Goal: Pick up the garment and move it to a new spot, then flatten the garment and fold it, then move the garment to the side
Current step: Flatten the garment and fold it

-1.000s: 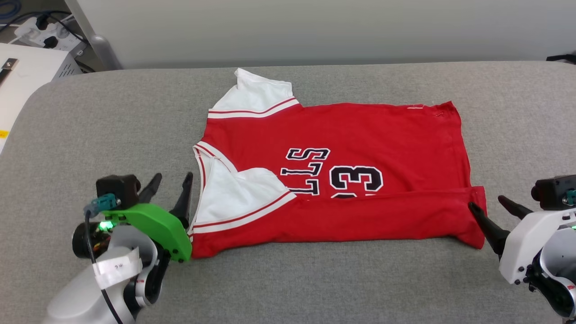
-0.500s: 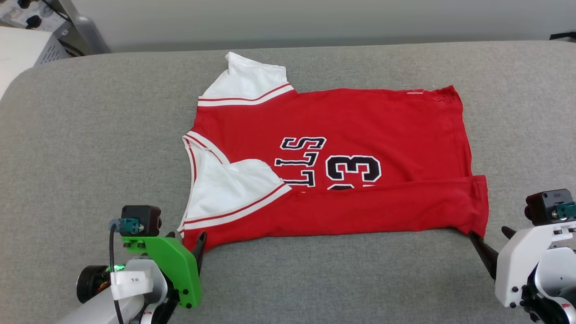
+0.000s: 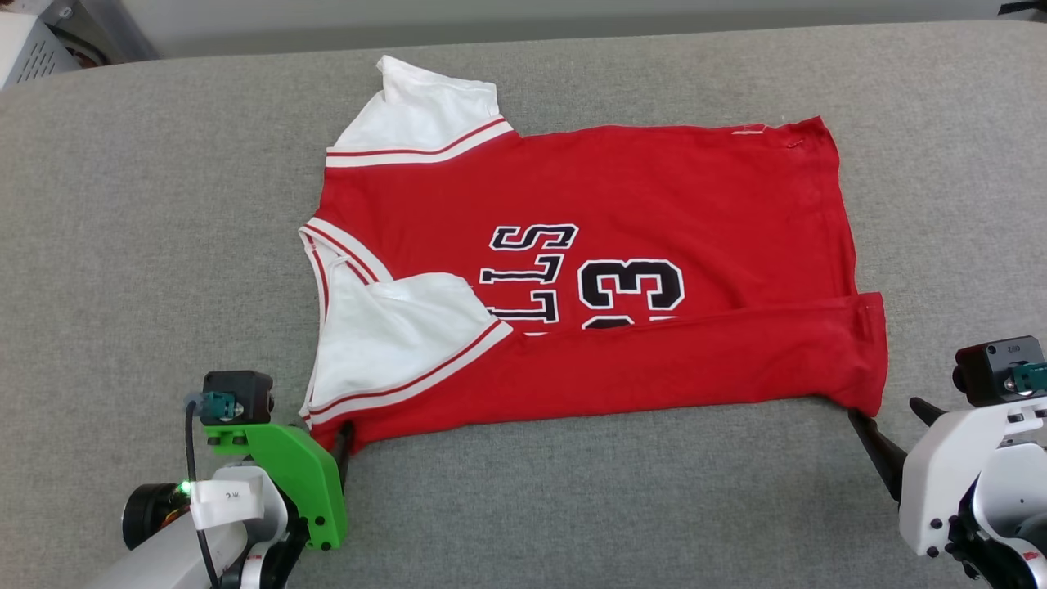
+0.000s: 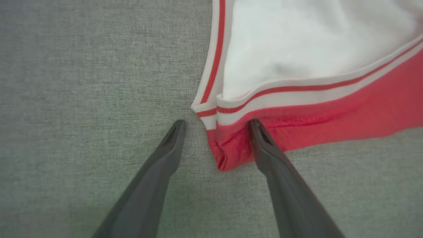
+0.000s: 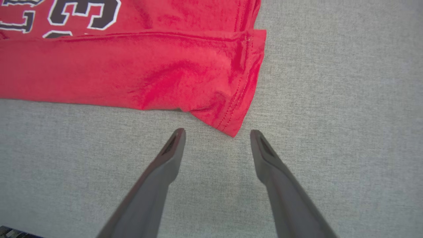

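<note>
A grey cloth-covered table (image 3: 123,204) runs from edge to edge of the head view, with a pale wall strip along its far rim and a white box (image 3: 24,49) off the far left corner.

The garment (image 3: 638,180) lies flat near the middle, collar toward the left and hem toward the right. Its near long edge is turned up in a red band that covers the bottom of the black lettering. The near white sleeve is folded in over the chest. The far white sleeve sticks out toward the table's far rim, leaving just a narrow grey margin behind it.

Broad bare cloth lies to the left of the collar and to the right of the hem. A clear band also runs along the table's near side, in front of the fold.

The left fingers (image 4: 167,148) are spread wide at the near collar-side corner and hold nothing. The red corner sits in the gap between them, one tip is on the bare table, and the other is at the red fold.

The right fingers (image 5: 165,155) are just as wide apart and empty, a little short of the near hem corner, which points at the gap between them without touching.
</note>
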### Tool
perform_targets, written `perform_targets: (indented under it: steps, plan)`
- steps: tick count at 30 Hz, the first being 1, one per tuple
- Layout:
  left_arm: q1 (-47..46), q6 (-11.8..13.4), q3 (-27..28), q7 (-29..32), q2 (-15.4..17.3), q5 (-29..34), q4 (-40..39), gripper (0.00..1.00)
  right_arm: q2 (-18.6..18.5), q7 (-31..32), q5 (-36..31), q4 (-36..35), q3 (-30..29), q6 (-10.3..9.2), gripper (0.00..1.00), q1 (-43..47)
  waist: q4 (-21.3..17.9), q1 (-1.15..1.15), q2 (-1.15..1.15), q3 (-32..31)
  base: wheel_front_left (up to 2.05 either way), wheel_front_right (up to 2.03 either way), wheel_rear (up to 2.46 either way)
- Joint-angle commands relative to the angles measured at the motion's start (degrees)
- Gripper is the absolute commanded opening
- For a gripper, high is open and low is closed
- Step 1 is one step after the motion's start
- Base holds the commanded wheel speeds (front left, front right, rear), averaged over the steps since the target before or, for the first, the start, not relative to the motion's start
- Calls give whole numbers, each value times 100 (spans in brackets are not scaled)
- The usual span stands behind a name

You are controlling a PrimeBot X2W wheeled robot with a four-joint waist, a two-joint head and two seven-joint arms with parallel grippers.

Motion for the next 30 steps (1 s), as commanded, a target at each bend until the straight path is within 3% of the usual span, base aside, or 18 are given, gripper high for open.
perform_targets:
  steps: [1, 2, 3, 4, 5, 6, 10, 14, 19, 23, 30]
  plan:
    - [36, -94, -111, 159, -82, -77, 196, 100, -34, -15, -7, -24, -9, -5, 100, -3, -6, 0, 0, 99, 0, 0, 0]
    - [28, -169, -159, 241, -115, -110, 274, 100, -53, -6, -12, -25, -12, -5, 100, -3, 5, 0, 0, 122, 0, 0, 0]
    - [18, -217, -190, 303, -146, -137, 328, 92, -63, -5, -12, -29, -23, -5, 100, -1, 18, 0, 0, 137, 0, 0, 0]
    - [1, -268, -224, 363, -180, -156, 392, 63, -71, -4, -10, -34, -35, -5, 100, -2, 37, 0, 0, 146, 0, 0, 0]
    - [-17, -306, -248, 393, -206, -161, 436, 27, -76, 2, -8, -35, -48, -5, 100, -6, 57, 0, 0, 143, 0, 0, 0]
    - [-34, -367, -265, 401, -246, -169, 470, 0, -92, 12, -6, -34, -61, -5, 100, -17, 91, 0, 0, 125, 0, 0, 0]
    - [-81, -547, -260, 276, -339, -153, 474, 0, -209, 31, -95, 31, -149, -5, 100, -70, 238, 0, 0, -7, 0, 0, 0]
    - [-130, -560, -202, 83, -293, -50, 228, 0, -237, 86, -142, 216, -240, -5, 100, -138, 391, 0, 0, -169, 0, 0, 0]
    - [-189, -449, -130, -58, -76, 124, -398, 0, -337, 139, -404, 646, -296, -5, 100, -251, 555, 0, 0, -248, 0, 0, 0]
    - [-280, -261, -180, -93, 143, 435, -910, 0, -216, 77, -516, 1065, -361, -5, 100, -455, 637, 0, 0, -202, 0, 0, 0]
    - [-327, -68, -197, -10, 255, 552, -1377, 0, -86, 19, -887, 1667, -322, -5, 100, -772, 685, 0, 0, -59, 0, 0, 0]
